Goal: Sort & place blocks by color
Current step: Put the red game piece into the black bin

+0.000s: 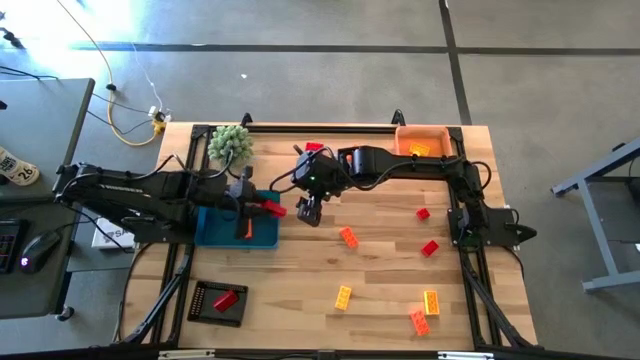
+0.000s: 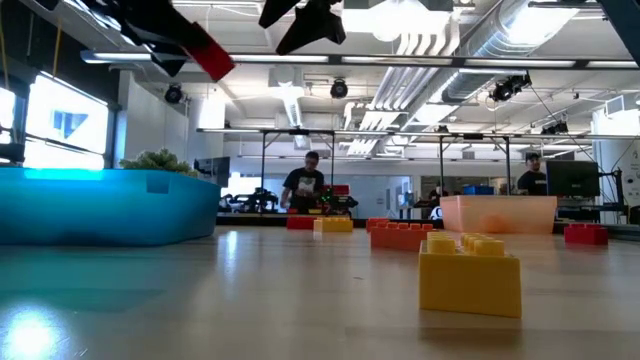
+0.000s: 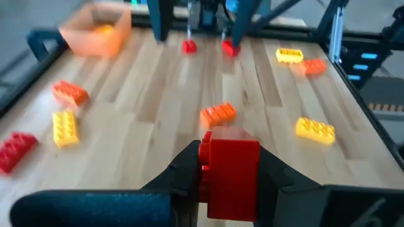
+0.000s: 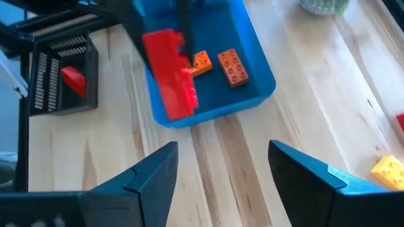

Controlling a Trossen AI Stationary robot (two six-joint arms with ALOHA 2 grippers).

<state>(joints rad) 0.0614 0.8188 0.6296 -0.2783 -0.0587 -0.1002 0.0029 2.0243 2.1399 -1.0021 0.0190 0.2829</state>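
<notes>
My left gripper [image 1: 256,206] is shut on a red brick [image 1: 272,209], held in the air over the right rim of the blue tray [image 1: 215,232]. The brick also shows in the left wrist view [image 3: 230,170], the right wrist view [image 4: 169,72] and the low view [image 2: 208,50]. Two orange bricks [image 4: 221,63] lie in the blue tray. My right gripper [image 1: 310,211] is open and empty just right of the red brick, above the table. Loose red, orange and yellow bricks [image 1: 348,237] lie flat on the wood. My left gripper pinches the red brick between its two fingers [image 3: 186,170], by the brick's end nearest the gripper [image 3: 218,186]. The fingers come from the table's left. The brick sticks out past the fingertips toward the right gripper, lifted clear of tray and table.
An orange tray [image 1: 402,134] stands at the far right corner with a yellow brick inside. A black tray [image 1: 203,304] with one red brick is at the near left. A fuzzy green plant [image 1: 230,143] sits at the far left. Another red brick [image 1: 313,148] lies by the far edge.
</notes>
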